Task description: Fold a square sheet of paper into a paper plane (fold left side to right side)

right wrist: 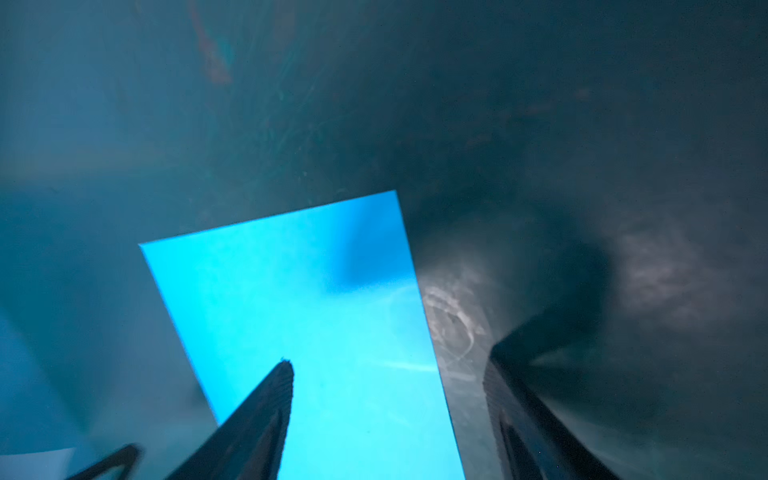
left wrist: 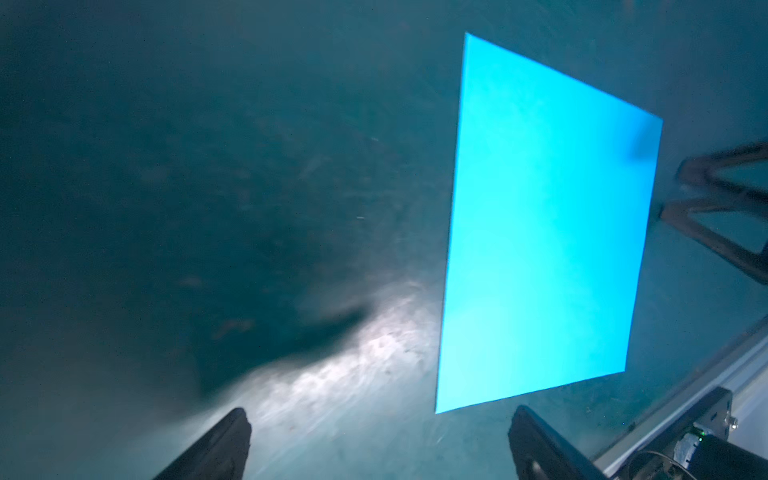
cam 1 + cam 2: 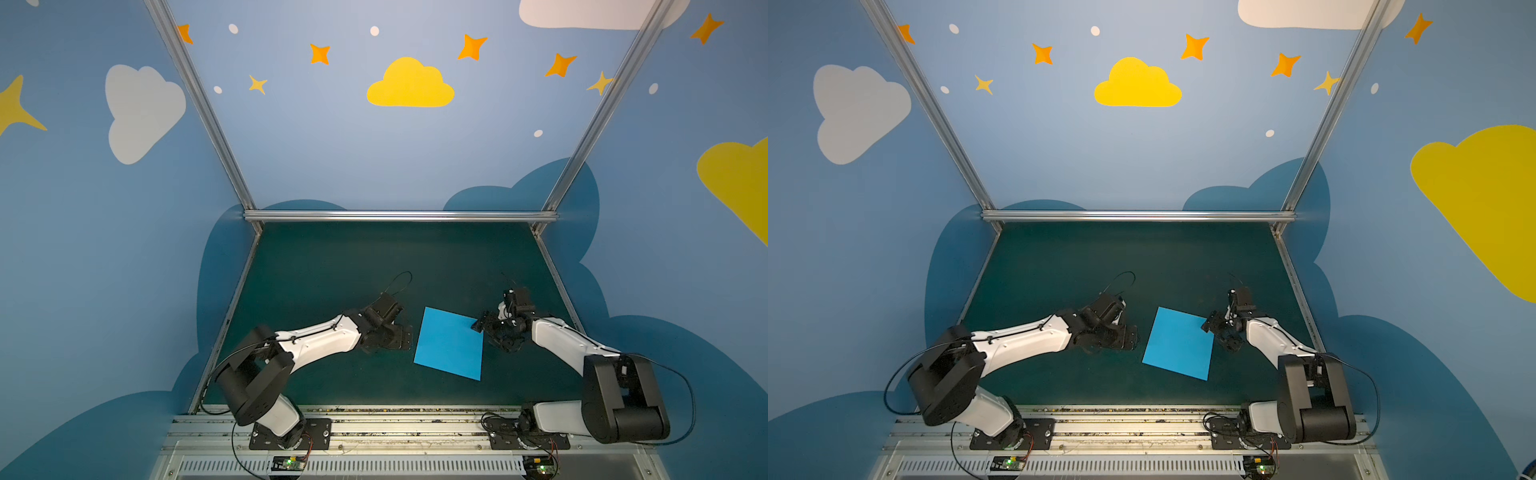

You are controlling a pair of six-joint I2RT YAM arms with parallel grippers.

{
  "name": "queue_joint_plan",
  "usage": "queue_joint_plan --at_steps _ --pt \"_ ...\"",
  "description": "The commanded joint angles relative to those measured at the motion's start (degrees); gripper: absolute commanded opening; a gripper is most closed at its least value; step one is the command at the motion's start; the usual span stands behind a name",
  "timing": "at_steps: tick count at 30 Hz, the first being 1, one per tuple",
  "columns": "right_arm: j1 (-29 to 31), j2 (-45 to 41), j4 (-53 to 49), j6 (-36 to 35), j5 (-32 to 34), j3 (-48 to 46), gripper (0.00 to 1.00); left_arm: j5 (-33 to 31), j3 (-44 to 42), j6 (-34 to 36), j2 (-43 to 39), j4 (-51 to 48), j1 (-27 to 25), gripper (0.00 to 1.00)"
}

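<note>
The square sheet of paper (image 3: 451, 345) is met first at the right gripper (image 1: 390, 361), whose jaws stand apart and hold nothing. In the right wrist view one fingertip (image 1: 282, 374) hangs over the blue surface and its partner over the bare mat, so they straddle an edge near a corner. In both top views that gripper sits at the sheet's two o'clock corner. The left gripper (image 2: 380, 415) is likewise spread wide and empty, at the sheet's nine o'clock, near its edge but apart from it.

Outward from them, the sheet lies flat on the dark green mat (image 3: 332, 270), turned slightly askew, at about four o'clock from the mat's centre. No crease shows on it.

By my reading the task is at its very start. Nothing is folded, the left-to-right fold and every later fold remain, and no paper plane exists yet.
</note>
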Motion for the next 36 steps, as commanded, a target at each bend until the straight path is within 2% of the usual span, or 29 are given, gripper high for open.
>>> queue_joint_plan --at_steps 1,5,8,12,15,22,26,31,36 --pt "6.1 3.8 -1.5 2.6 0.0 -1.2 0.75 -1.8 -1.9 -0.3 -3.6 -3.7 2.4 0.99" --pt "14.8 7.4 4.8 8.7 -2.5 0.0 0.74 -1.7 -2.5 0.6 -6.5 -4.9 5.0 0.99" --pt "19.9 9.4 11.1 12.6 -6.8 1.8 0.73 -1.5 -2.2 1.7 -7.4 -5.9 6.0 1.00" --pt "20.5 7.0 8.7 12.9 -6.7 7.7 0.73 0.3 -2.2 3.0 -7.5 -6.4 5.9 1.00" --pt "16.7 3.8 2.1 9.2 -3.9 10.0 0.73 0.3 -2.3 2.6 -7.3 -6.2 4.9 0.99" --pt "-1.4 0.0 -3.2 -0.2 -5.1 8.1 0.73 -4.9 2.0 2.3 -2.2 -8.0 -1.3 0.99" --pt "-9.6 2.1 -2.4 -4.5 -9.3 7.8 0.71 -7.6 6.8 3.2 3.2 -10.2 -4.0 0.99" --pt "-16.1 6.6 -0.7 -6.4 -14.3 8.1 0.62 -9.9 11.5 4.6 8.7 -11.7 -6.3 1.00" --pt "-18.3 10.6 1.1 -6.5 -16.5 7.2 0.47 -11.1 14.2 5.5 13.2 -12.2 -7.8 1.00"
